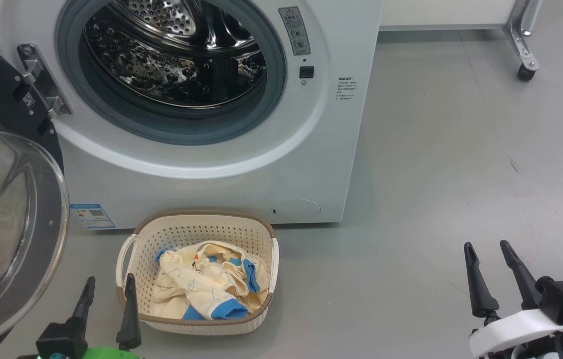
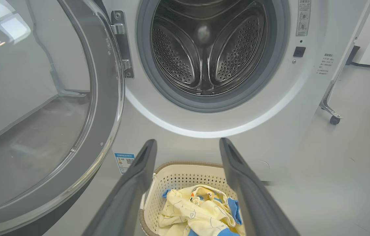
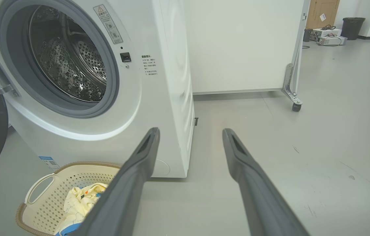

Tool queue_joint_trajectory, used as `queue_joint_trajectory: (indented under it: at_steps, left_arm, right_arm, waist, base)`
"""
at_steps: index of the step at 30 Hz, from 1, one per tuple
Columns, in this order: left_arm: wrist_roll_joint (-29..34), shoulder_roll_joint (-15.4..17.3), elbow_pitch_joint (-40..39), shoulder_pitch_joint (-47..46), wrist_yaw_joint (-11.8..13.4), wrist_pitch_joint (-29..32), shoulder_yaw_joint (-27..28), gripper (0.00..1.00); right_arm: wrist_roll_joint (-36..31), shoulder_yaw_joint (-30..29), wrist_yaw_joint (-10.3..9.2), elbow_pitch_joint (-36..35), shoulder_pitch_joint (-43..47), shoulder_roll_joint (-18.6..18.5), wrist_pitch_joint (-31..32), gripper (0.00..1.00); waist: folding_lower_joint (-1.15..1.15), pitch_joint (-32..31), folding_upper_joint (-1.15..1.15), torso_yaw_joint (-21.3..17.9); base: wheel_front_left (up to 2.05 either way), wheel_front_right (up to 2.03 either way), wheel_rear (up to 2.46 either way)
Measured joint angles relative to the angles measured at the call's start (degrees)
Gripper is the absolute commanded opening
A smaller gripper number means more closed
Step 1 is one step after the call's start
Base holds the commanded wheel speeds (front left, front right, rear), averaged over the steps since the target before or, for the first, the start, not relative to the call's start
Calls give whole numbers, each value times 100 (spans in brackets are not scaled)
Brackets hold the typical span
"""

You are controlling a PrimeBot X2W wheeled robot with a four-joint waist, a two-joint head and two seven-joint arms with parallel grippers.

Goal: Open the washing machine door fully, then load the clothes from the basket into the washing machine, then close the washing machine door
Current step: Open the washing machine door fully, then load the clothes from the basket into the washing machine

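At the far left, the washing machine door (image 1: 12, 214) stands swung wide on its metal hinge (image 1: 42, 82), and its glass bulge and dark rim run to the picture's left edge. Just right of it, low down, the left gripper (image 1: 110, 278) points up, fingers spread wide with nothing between them, close beside the left rim of the basket (image 1: 201, 215). The basket sits on the floor just in front of the washing machine (image 1: 211, 179), below the open porthole and its steel drum (image 1: 171, 55). The clothes (image 1: 209, 286) lie heaped inside the basket. Right of the machine's edge, broad grey floor (image 1: 436, 174) stretches to a castered metal leg (image 1: 524, 50). At the lower right, the right gripper (image 1: 486, 244) is spread wide, grasping nothing, well apart from the basket.
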Motion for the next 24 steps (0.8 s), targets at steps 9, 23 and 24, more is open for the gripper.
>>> queue_joint_trajectory:
  at_steps: [9,23,24]
  left_arm:
    - [-1,0,0,7,43,0,29,100]
    - [-1,0,24,16,43,0,44,100]
    - [-1,0,24,17,42,0,47,100]
  right_arm:
    - [0,-4,0,0,2,0,0,100]
    - [0,0,0,2,3,12,1,100]
    - [0,1,0,2,3,18,0,100]
  waist:
    - [0,0,0,67]
    - [0,-18,0,120]
    - [0,-13,0,122]
  base:
    - [0,0,0]
    - [17,-17,0]
    - [49,-49,0]
